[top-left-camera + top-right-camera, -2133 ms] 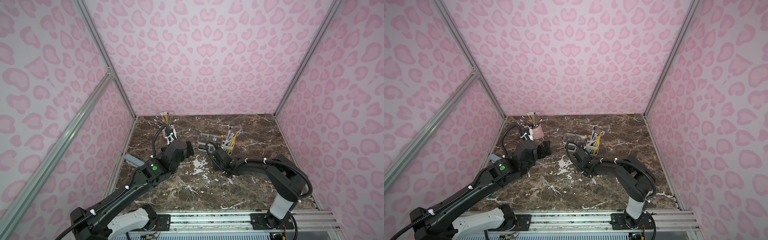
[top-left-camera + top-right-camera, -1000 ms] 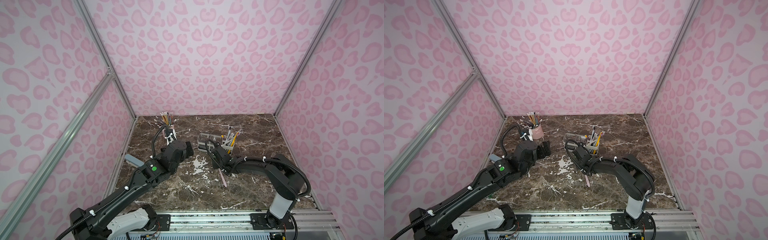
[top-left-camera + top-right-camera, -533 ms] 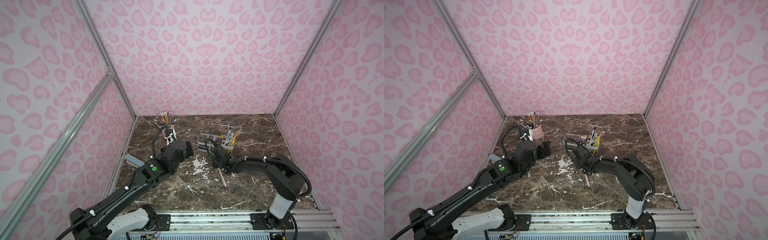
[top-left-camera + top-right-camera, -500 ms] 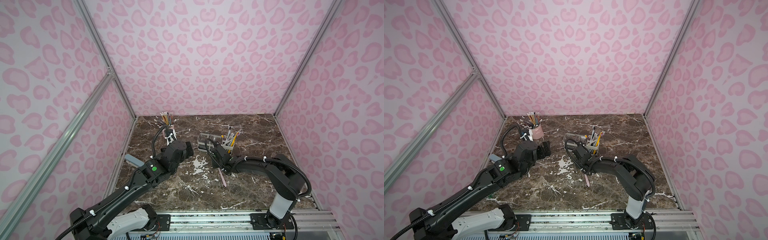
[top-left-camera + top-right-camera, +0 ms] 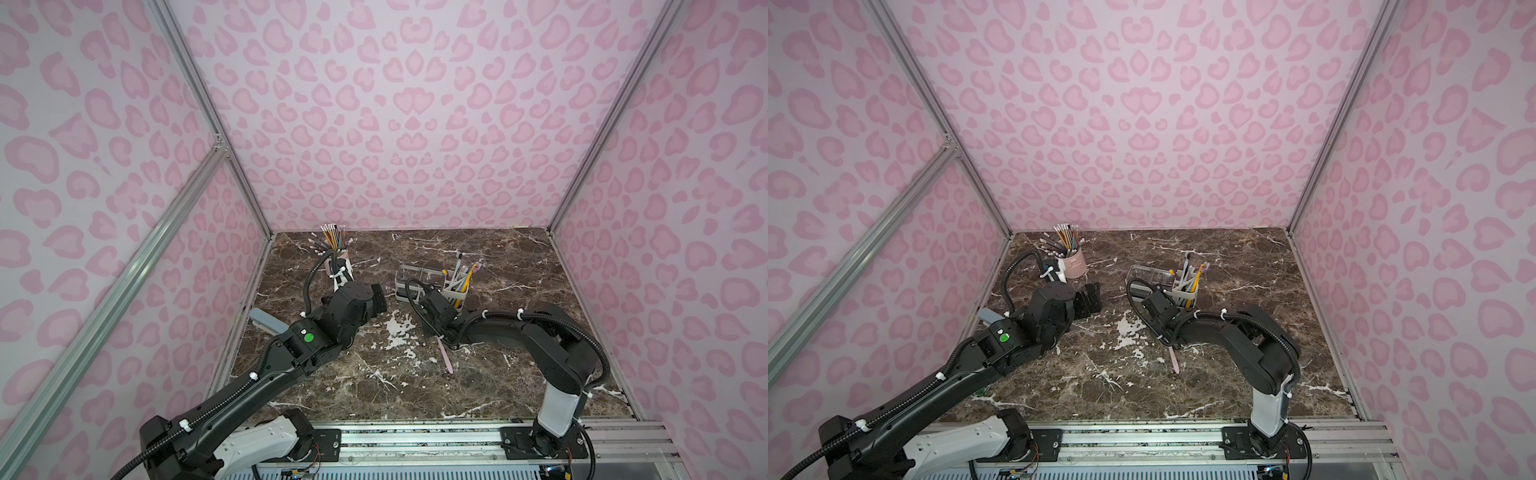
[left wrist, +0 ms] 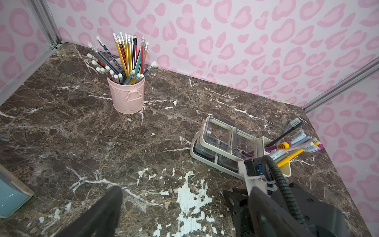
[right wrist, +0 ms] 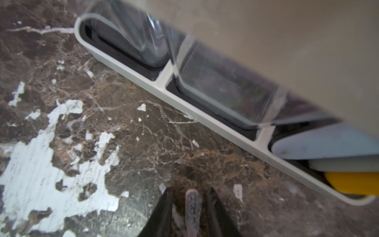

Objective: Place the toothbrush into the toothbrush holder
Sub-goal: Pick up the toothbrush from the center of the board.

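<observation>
Three walls (image 5: 395, 124) papered in pale pink with darker pink, heart-like blotches close the cell at the sides and back, joined by bare aluminium posts (image 5: 208, 116). Below them lies a dark brown, marble-pattern tabletop (image 5: 395, 395) veined in white. Near its middle the pattern is scuffed away in ragged white patches (image 6: 190, 197), plain in both top views and in both wrist views. A metal rail (image 5: 415, 440) runs along the front edge and carries the two arm bases.

The toothbrush (image 5: 445, 355), pink, lies on the marble in front of the toothbrush holder (image 5: 455, 297), apart from it, with its handle pointing toward the rail. The right gripper (image 7: 189, 191) sits low over the bristle end. In the right wrist view its two black fingers stand on either side of the brush head with a sliver of tabletop showing on each side, so the jaws are parted and not pinching it. The holder is a white caddy with two clear boxes, and several brushes (image 6: 291, 145) stand tilted in its slotted end.

The left gripper (image 5: 1089, 299) hangs above the table near a pink pencil cup (image 6: 128, 96), fingers spread wide and holding nothing. A pale blue object (image 5: 266, 322) rests by the left wall.
</observation>
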